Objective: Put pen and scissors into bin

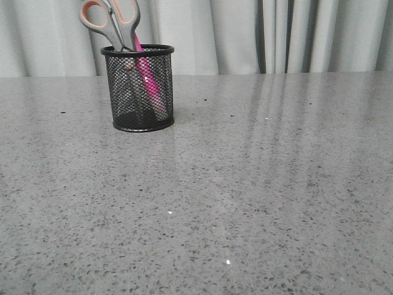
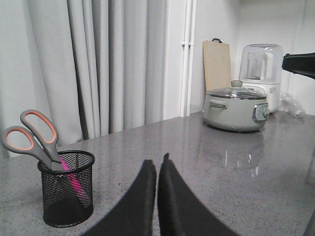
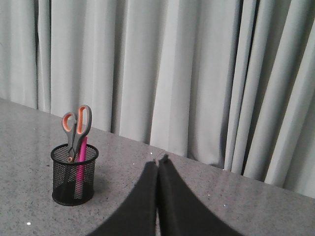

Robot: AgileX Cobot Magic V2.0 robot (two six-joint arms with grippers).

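The black mesh bin [image 1: 140, 89] stands upright on the grey table at the far left. Inside it the scissors [image 1: 110, 21] stand blades down, grey and orange handles sticking up above the rim. The pink pen [image 1: 146, 77] leans in the bin beside them. The left wrist view shows the bin [image 2: 67, 189], the scissors [image 2: 34, 137] and the pen [image 2: 74, 183]; my left gripper [image 2: 157, 162] is shut and empty, apart from them. In the right wrist view my right gripper [image 3: 158, 160] is shut and empty, away from the bin [image 3: 75, 174], scissors [image 3: 76, 125] and pen [image 3: 80, 162]. Neither gripper shows in the front view.
Grey curtains hang behind the table [image 1: 245, 184]. A grey lidded pot [image 2: 236, 108], a white blender [image 2: 261, 69] and a wooden board [image 2: 216, 64] stand at one end of the table in the left wrist view. A dark object [image 2: 300, 64] juts in at that view's edge.
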